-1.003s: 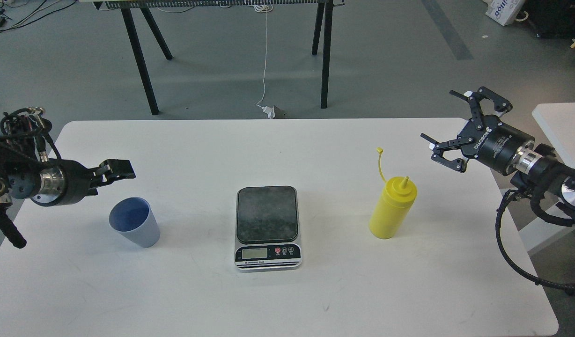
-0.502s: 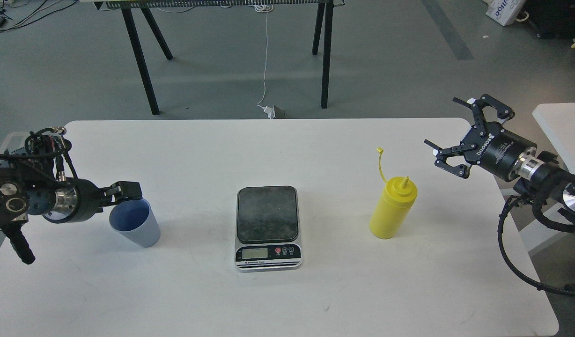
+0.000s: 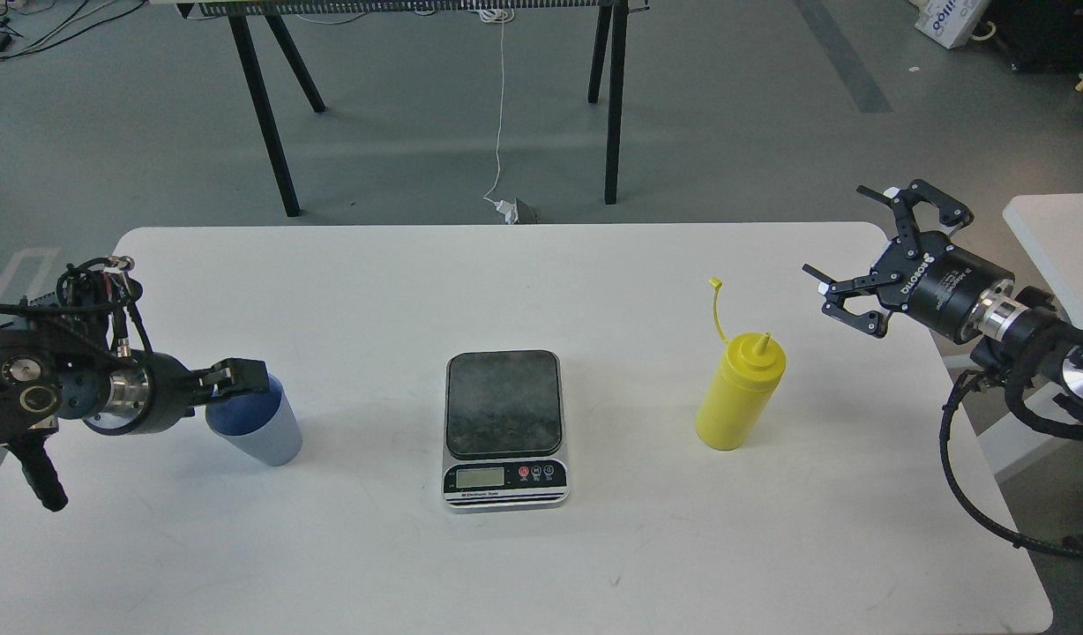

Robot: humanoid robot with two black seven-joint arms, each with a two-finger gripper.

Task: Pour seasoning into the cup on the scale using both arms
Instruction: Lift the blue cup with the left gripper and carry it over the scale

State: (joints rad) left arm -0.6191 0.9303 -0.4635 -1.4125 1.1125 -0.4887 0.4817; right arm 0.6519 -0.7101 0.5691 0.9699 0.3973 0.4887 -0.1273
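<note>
The light-blue cup (image 3: 272,432) stands upright on the white table (image 3: 541,291) at the left. My left gripper (image 3: 239,377) is at the cup's upper left rim and covers part of the opening; its fingers look dark and bunched, so I cannot tell how they stand. The scale (image 3: 504,414) sits in the middle, platform bare. The yellow seasoning bottle (image 3: 740,397) stands upright to its right, cap strap sticking up. My right gripper (image 3: 834,229) is open and empty, hovering right of and above the bottle, apart from it.
Beyond the table's far edge stand black trestle legs (image 3: 264,115) and a hanging white cable (image 3: 499,106). A second white table (image 3: 1057,234) is close at the right, behind my right arm.
My left gripper has come down and to the right, from above the cup to its rim. My right gripper has lowered slightly and stayed open. The cup, scale and bottle have not moved.
</note>
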